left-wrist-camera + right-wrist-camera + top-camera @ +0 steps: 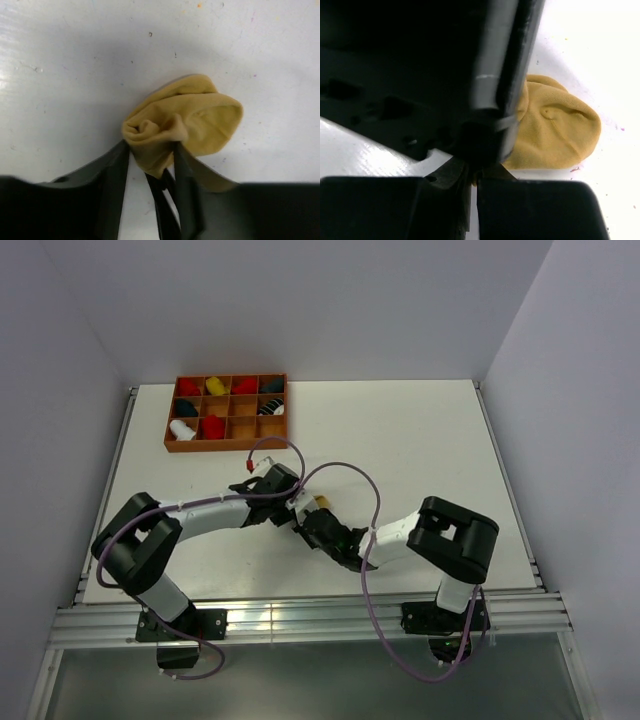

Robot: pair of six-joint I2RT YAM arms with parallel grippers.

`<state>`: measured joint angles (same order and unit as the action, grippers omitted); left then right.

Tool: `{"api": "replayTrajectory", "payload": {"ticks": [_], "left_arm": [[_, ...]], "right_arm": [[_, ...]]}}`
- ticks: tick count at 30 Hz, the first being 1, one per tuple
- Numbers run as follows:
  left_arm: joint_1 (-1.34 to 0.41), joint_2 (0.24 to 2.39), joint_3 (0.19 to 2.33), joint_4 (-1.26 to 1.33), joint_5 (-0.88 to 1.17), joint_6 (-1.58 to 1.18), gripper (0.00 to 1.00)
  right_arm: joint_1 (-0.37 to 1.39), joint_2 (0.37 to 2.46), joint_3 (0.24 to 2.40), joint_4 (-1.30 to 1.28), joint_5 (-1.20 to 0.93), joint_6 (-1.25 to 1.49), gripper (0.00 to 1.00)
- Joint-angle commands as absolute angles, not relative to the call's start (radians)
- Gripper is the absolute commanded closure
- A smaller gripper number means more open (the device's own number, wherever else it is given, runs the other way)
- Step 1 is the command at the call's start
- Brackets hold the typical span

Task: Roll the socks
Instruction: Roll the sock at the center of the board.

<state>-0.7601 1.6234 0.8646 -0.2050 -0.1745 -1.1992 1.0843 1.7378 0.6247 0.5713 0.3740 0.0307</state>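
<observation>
The tan sock (190, 120) lies bunched on the table (430, 440) between the arms, loosely rolled. The left gripper (152, 147) has a jaw on either side of the curled end; whether they pinch it we cannot tell. The right gripper (474, 177) is clenched at the sock's edge. We judge this roll half-formed; other bundles sit in the tray (225, 447).

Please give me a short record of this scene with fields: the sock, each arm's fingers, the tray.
sock: tan sock, bunched, lying on the white table
left fingers: left fingers stand one on each side of a fold of the sock; grip not clear
right fingers: right fingers shut, at the sock's edge
tray: wooden compartment tray at far left, several compartments hold small bundles, red, yellow, dark, white
</observation>
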Motion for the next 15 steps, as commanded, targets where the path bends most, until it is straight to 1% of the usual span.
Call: {"api": "replayTrajectory", "payload": {"ticks": [1, 3, 4, 6, 7, 8, 11, 15], "left_arm": [[-0.772, 1.527, 0.854, -0.192, -0.209, -1.218, 0.52], [-0.77, 1.502, 0.844, -0.199, -0.247, -1.221, 0.45], [-0.772, 1.471, 0.839, -0.198, -0.253, -1.221, 0.4], [-0.764, 1.447, 0.822, -0.201, -0.268, -1.226, 0.37], [-0.761, 1.427, 0.815, -0.199, -0.268, -1.23, 0.33], [-0.749, 1.419, 0.798, -0.187, -0.262, -1.232, 0.33], [-0.73, 1.39, 0.764, -0.152, -0.241, -1.241, 0.3], [-0.73, 1.368, 0.724, -0.106, -0.206, -1.247, 0.29]], "right_arm": [[1.045, 1.687, 0.658, 0.499, 0.193, 0.09, 1.0], [0.993, 1.664, 0.667, 0.448, 0.103, 0.127, 1.0], [0.974, 1.66, 0.67, 0.431, 0.016, 0.133, 1.0], [0.921, 1.652, 0.687, 0.39, -0.072, 0.155, 1.0], [0.904, 1.652, 0.69, 0.382, -0.116, 0.164, 1.0], [0.887, 1.654, 0.698, 0.377, -0.199, 0.188, 1.0], [0.825, 1.68, 0.716, 0.359, -0.34, 0.242, 1.0], [0.738, 1.729, 0.719, 0.429, -0.569, 0.343, 1.0]]}}
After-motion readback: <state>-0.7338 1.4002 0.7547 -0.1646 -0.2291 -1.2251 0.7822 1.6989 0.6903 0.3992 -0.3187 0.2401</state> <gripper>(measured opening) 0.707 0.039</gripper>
